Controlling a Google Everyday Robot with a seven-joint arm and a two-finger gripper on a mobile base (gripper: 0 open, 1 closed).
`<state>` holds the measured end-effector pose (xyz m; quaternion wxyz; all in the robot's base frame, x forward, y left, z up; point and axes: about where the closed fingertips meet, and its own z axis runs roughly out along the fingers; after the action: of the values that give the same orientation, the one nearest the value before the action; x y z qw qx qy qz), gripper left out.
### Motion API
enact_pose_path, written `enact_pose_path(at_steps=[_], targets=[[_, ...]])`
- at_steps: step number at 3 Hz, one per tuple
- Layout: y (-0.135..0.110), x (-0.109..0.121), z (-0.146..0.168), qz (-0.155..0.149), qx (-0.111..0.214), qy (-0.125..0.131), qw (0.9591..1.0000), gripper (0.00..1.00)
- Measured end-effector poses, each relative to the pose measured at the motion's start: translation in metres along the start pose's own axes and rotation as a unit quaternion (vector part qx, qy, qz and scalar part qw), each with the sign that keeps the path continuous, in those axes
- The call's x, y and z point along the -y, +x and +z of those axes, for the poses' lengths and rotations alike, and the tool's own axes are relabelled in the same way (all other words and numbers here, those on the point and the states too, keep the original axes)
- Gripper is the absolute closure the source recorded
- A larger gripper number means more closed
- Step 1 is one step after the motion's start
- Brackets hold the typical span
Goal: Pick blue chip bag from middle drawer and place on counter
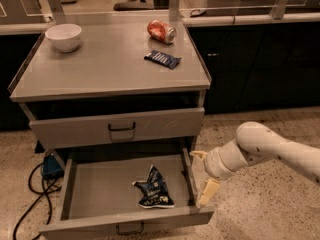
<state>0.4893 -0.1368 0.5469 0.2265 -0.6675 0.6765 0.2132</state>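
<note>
Blue chip bag [153, 189] loose in middle drawer [100, 189]; pincer [203, 175] wide, empty, alongside.

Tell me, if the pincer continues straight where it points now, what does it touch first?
Probably the right side wall of the middle drawer, since the open pincer sits just outside it, pointing left. The blue chip bag lies beyond; depth is uncertain.

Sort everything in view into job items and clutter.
Job: blue chip bag, lying in the open middle drawer; counter; pincer, open, at the drawer's right side.
Clutter: white bowl, red can, blue bar wrapper, all on the counter.
</note>
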Motion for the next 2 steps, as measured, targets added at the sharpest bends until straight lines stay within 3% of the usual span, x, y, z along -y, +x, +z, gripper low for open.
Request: enact_pose_path(at_steps=[1, 2], targets=[[-0.031, 0.014, 0.076, -0.023, 0.04, -0.038, 0.9982, 0.0], [-0.037, 0.014, 0.104, -0.025, 0.051, -0.057, 0.9968, 0.0]])
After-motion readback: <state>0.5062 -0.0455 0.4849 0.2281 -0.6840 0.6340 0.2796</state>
